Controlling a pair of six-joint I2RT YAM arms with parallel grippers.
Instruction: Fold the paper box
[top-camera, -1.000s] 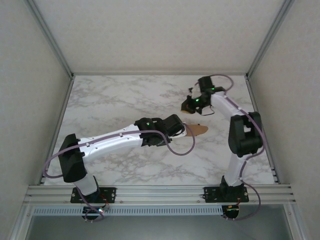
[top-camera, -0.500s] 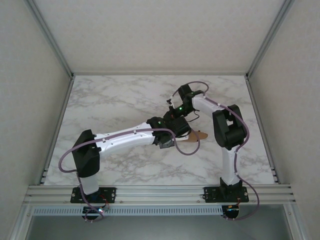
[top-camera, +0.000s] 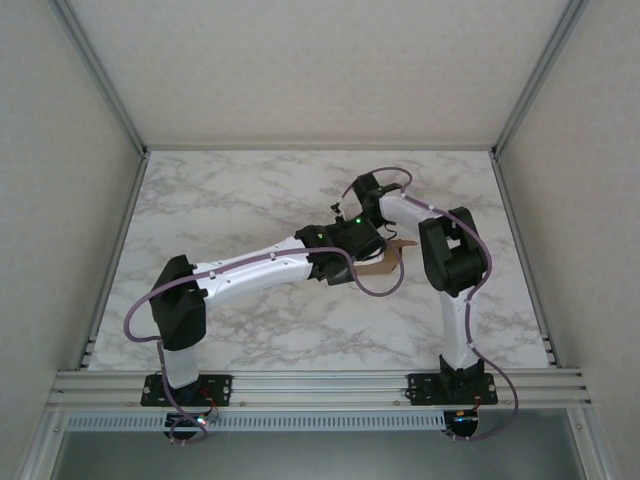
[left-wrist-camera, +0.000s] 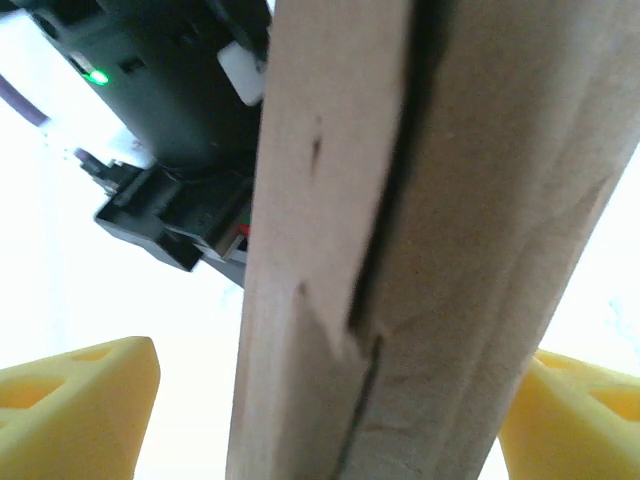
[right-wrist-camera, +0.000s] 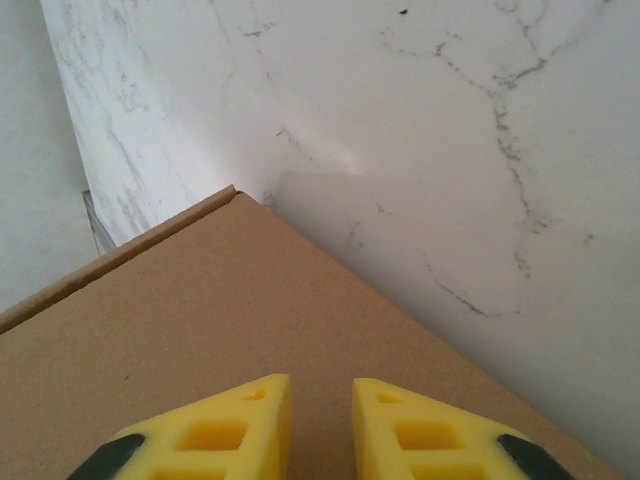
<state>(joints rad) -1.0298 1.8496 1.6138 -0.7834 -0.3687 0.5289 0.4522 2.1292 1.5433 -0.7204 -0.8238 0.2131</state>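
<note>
I count one brown paper box on one marble table. There are two white-and-black arms, the left arm and the right arm. Each trails one purple cable, so two cables. The two grippers, left gripper and right gripper, have two yellow fingers each, four altogether. A few green lights glow.

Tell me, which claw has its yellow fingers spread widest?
The left gripper: its fingers flank the paper box; those of the right gripper nearly touch.
</note>
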